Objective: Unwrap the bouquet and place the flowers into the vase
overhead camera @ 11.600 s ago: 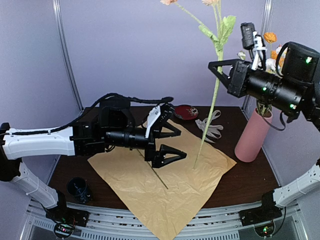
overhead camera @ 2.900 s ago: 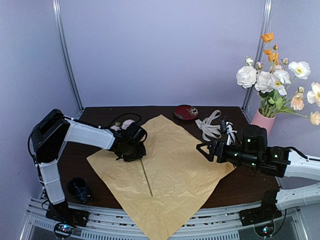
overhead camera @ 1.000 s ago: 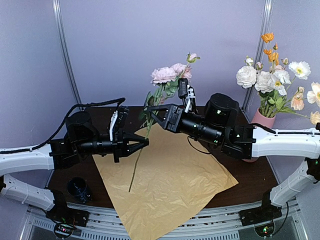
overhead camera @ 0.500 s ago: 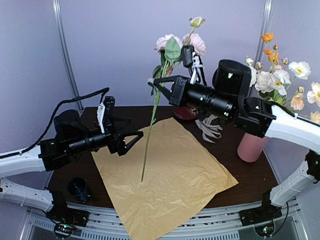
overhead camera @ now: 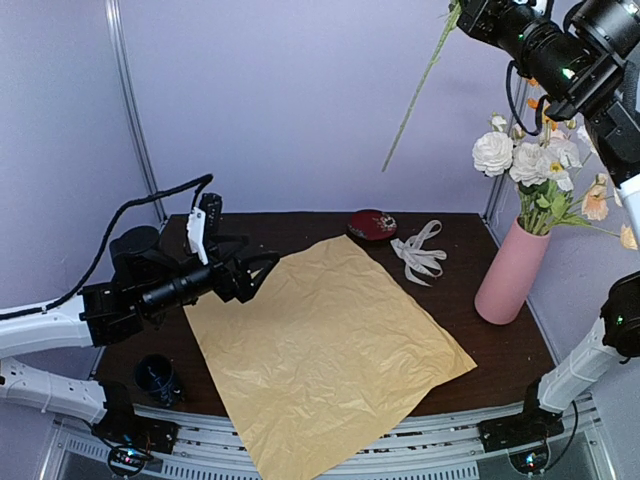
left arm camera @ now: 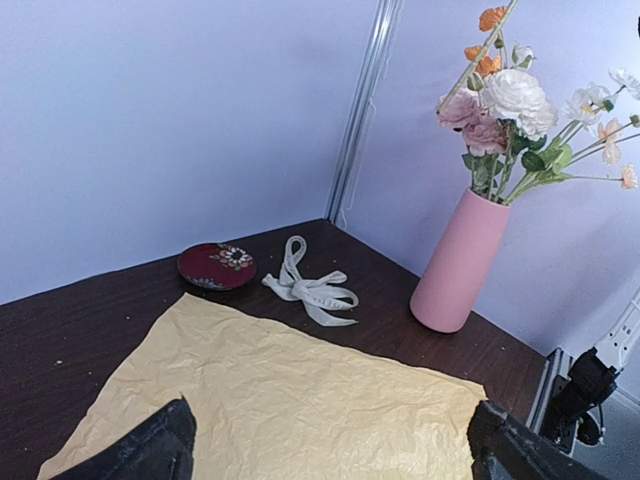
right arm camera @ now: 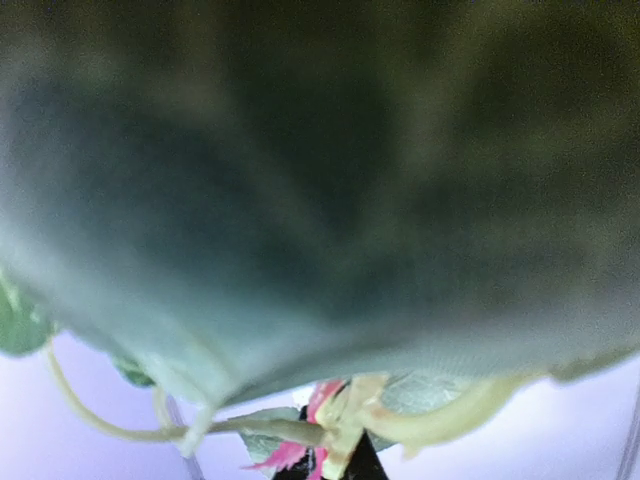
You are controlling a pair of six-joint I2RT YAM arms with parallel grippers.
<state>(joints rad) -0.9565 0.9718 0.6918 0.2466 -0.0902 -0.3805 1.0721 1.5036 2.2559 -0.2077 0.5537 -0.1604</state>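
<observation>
The bouquet's tan paper (overhead camera: pixel 325 340) lies spread flat on the table, and its cream ribbon (overhead camera: pixel 420 250) lies loose behind it. The pink vase (overhead camera: pixel 510 272) stands at the right with white, pink and orange flowers (overhead camera: pixel 530 160) in it; the left wrist view also has the vase (left arm camera: pixel 462 260) and flowers (left arm camera: pixel 500 100). My right gripper (overhead camera: pixel 458 12) is high at the top right, shut on one flower's stem (overhead camera: pixel 415 95), which hangs down to the left with the bloom out of frame. A blurred leaf (right arm camera: pixel 320 200) fills the right wrist view. My left gripper (overhead camera: pixel 255 275) is open and holds nothing, over the paper's left corner.
A dark red dish (overhead camera: pixel 372 223) sits at the back of the table beside the ribbon, seen from the left wrist too as dish (left arm camera: pixel 216 265) and ribbon (left arm camera: pixel 310 290). A small dark blue cup (overhead camera: pixel 157 378) stands at the front left. Purple walls close in behind and at the right.
The left gripper let go of the stem and drew back left. The right gripper carried the pink flower up and to the right, off the paper, to the top of the view.
</observation>
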